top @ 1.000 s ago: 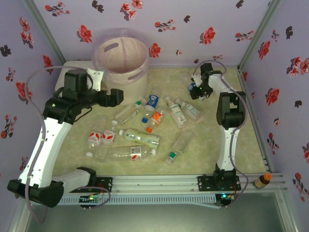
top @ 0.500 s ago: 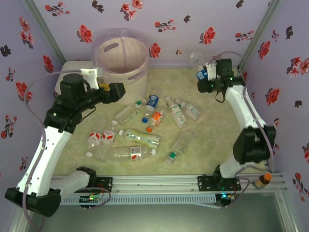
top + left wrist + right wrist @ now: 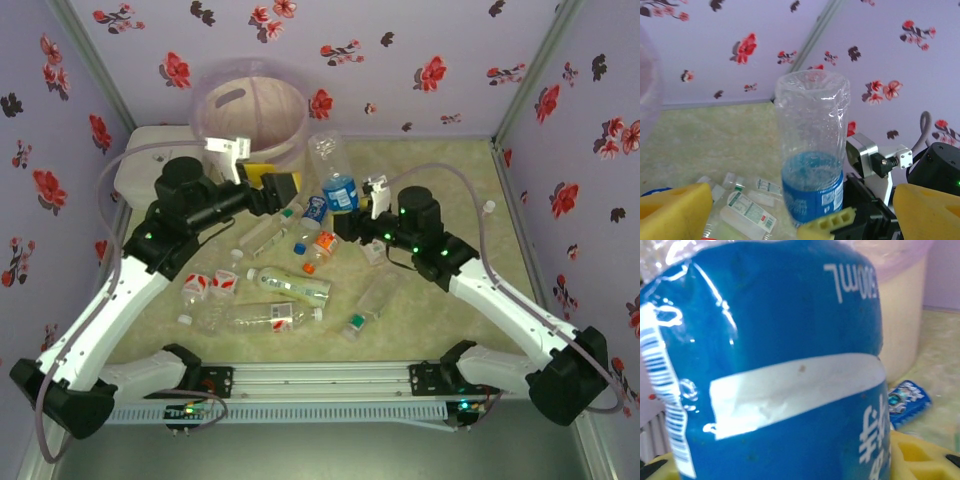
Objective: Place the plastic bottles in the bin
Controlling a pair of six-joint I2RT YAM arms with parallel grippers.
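Observation:
My right gripper (image 3: pixel 350 218) is shut on a clear plastic bottle with a blue label (image 3: pixel 336 172), holding it upright and base-up above the middle of the table. That bottle (image 3: pixel 812 165) stands beyond my left gripper's yellow pads (image 3: pixel 675 210), which are wide apart and touch nothing. The left gripper (image 3: pixel 277 186) hangs open just left of the bottle. The blue label (image 3: pixel 780 365) takes up most of the right wrist view. The cream bin (image 3: pixel 250 112) with its pink liner stands at the back left. Several more bottles (image 3: pixel 290 283) lie scattered on the table.
A white lidded box (image 3: pixel 135 165) sits behind my left arm, beside the bin. A small blue-labelled bottle (image 3: pixel 318 208) and an orange-labelled one (image 3: pixel 322 245) lie under the held bottle. Floral walls close in the back and both sides.
The right arm swung from the back right corner to the middle, carrying the blue-label bottle. The left gripper moved right and forward, up to that bottle.

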